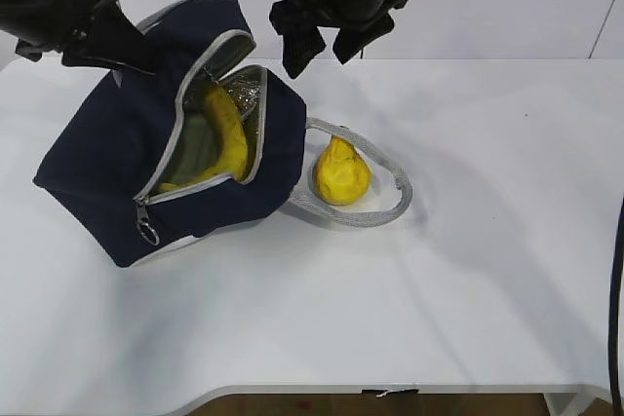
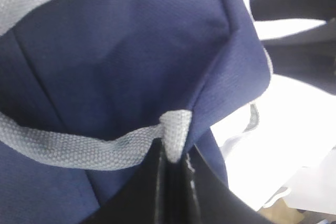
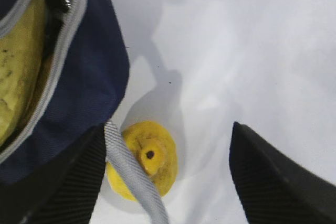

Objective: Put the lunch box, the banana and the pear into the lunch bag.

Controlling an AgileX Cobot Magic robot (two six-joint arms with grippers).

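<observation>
The navy lunch bag [image 1: 117,158] lies tilted on the white table with its zipped flap open. Inside it the yellow banana [image 1: 229,133] curves along the opening, and beside it shows a dull green surface that looks like the lunch box [image 1: 198,143] lid. The pear [image 1: 340,174] stands on the table just right of the bag, inside the loop of a grey handle [image 1: 385,213]. My left gripper [image 2: 176,161] is shut on the bag's other grey webbing handle [image 2: 173,129] at the back left. Above the pear [image 3: 157,153], my right gripper [image 3: 168,182] hangs open with nothing between its fingers.
A grey handle strap [image 3: 134,179] crosses over the left part of the pear in the right wrist view. A ring zipper pull [image 1: 147,233] hangs at the bag's front corner. The table's front edge [image 1: 390,389] runs along the bottom.
</observation>
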